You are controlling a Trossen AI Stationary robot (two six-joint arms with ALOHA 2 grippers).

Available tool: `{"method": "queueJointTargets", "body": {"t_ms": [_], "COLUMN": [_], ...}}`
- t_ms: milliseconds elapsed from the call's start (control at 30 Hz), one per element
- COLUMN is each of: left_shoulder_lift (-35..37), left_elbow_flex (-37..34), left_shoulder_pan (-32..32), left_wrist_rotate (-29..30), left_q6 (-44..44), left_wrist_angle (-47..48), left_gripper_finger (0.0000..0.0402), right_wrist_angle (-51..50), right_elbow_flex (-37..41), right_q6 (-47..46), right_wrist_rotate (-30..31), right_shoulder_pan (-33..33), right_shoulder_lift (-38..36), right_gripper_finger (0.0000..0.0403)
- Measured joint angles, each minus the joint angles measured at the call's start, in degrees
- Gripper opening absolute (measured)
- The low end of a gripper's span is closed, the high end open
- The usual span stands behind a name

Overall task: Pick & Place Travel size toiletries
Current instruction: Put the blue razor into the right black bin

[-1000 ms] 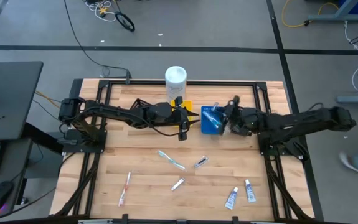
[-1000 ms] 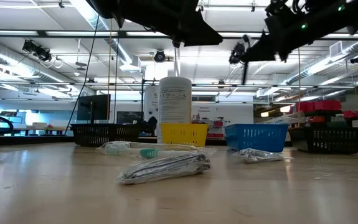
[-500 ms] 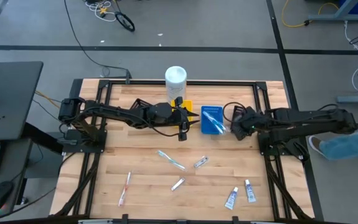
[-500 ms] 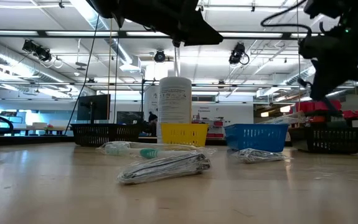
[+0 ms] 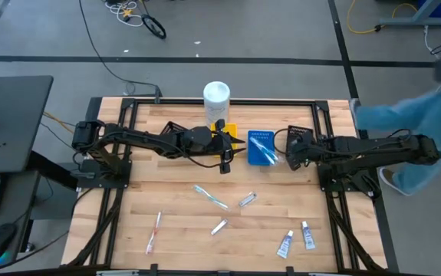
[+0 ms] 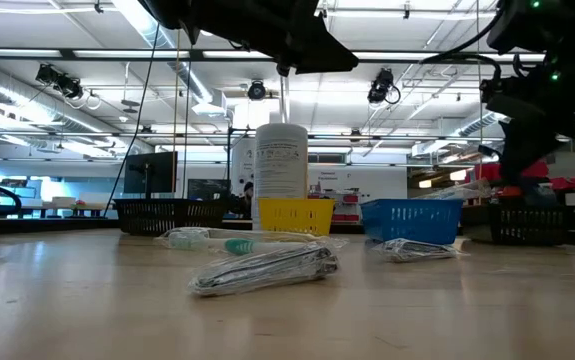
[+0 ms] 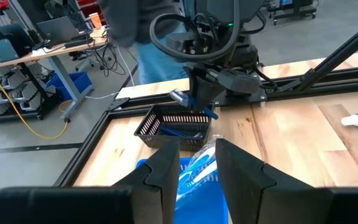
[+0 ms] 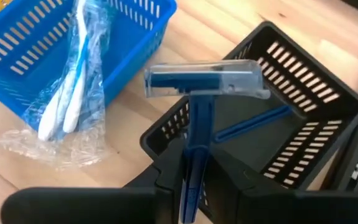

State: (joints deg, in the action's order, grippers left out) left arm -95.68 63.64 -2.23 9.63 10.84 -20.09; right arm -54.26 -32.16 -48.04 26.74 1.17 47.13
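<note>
My right gripper is shut on a dark-blue razor with a clear cap, above the black tray. A second blue razor lies in that tray. The blue tray holds wrapped toothbrushes. My left gripper is open and empty, hovering between the yellow tray and the blue tray. On the near half of the table lie a wrapped toothbrush, two sachets, a pink toothbrush and two white tubes. My right gripper pinches the razor's handle between its two fingers, which lie along the handle. The capped head sticks out beyond the fingertips. The fingers slant down from the table's right side. The razor is lifted clear, over the black tray's rim.
A tall white container stands at the far edge behind the yellow tray. A person in blue clothing stands just beyond the table's right side. Bare wood shows between the trays and the loose items.
My right gripper has carried the razor from the blue tray's right edge toward the table's right edge, has come lower, and now hangs over the black tray. A person in blue has come in at the right of the table.
</note>
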Motion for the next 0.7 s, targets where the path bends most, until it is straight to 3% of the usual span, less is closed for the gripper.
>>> {"method": "queueJointTargets", "body": {"t_ms": [100,333,700], "left_shoulder_lift": [0.0,0.0,0.0], "left_elbow_flex": [0.0,0.0,0.0], "left_shoulder_pan": [-0.02,-0.02,-0.02], "left_wrist_rotate": [0.0,-0.01,-0.02], "left_q6": [0.03,0.06,0.01], "left_wrist_angle": [-0.07,-0.44,-0.36], "left_gripper_finger": [0.0113,0.0113,0.0113], "right_wrist_angle": [0.03,0.28,-0.69], "right_elbow_flex": [-0.19,-2.75,-2.73], "right_q6": [0.3,3.16,3.84], "right_wrist_rotate": [1.92,12.53,9.27], "right_shoulder_pan": [0.0,1.07,8.42], "right_shoulder_lift": [0.0,-0.02,3.49], "right_gripper_finger": [0.0066,0.0067,0.0067]}}
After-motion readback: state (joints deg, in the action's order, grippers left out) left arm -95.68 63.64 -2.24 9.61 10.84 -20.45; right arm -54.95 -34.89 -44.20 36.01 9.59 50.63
